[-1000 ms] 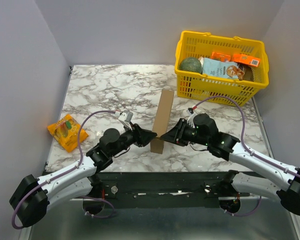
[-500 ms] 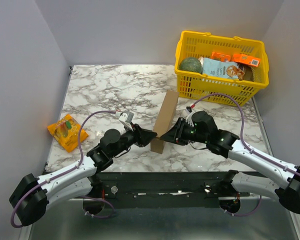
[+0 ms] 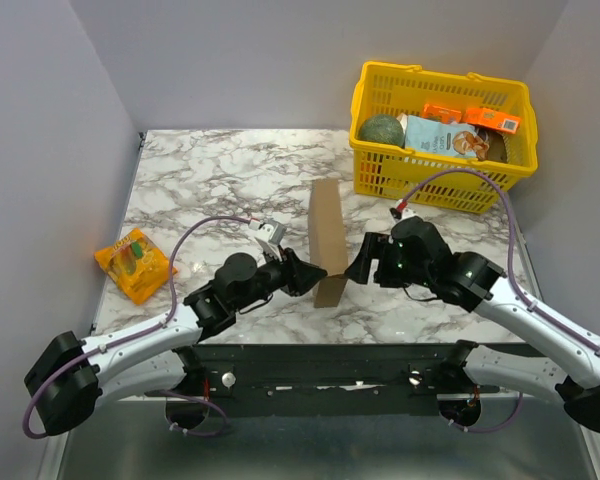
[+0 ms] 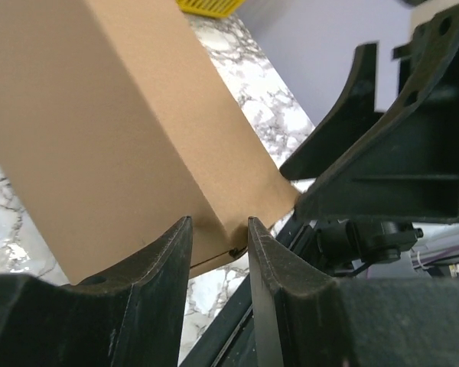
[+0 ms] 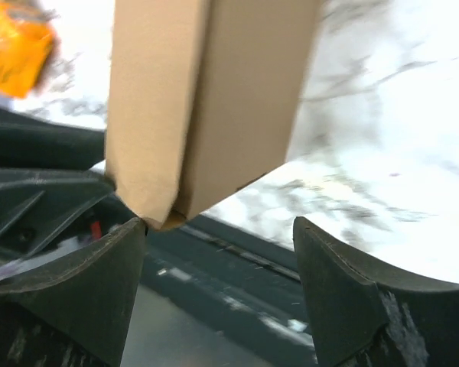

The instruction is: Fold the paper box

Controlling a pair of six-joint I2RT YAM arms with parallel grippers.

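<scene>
The paper box [image 3: 327, 238] is a narrow brown cardboard box standing on its long edge in the middle of the marble table, running from the near edge toward the basket. My left gripper [image 3: 314, 279] is shut on its near upper corner. In the left wrist view the folded edge of the box [image 4: 115, 130] sits between the tips of my left gripper [image 4: 219, 222]. My right gripper [image 3: 361, 262] is open just right of the box's near end. In the right wrist view the box [image 5: 214, 99] hangs above my wide-open right gripper [image 5: 219, 223], its corner by the left fingertip [image 5: 130, 237].
A yellow plastic basket [image 3: 435, 175] with groceries stands at the back right. An orange snack packet [image 3: 133, 263] lies at the table's left edge and shows blurred in the right wrist view [image 5: 15, 46]. The table's dark front rail [image 3: 330, 355] is just below both grippers.
My right gripper has opened and drawn back to the right, off the box. My left gripper has shifted right with the box's near end, and the box stands straighter.
</scene>
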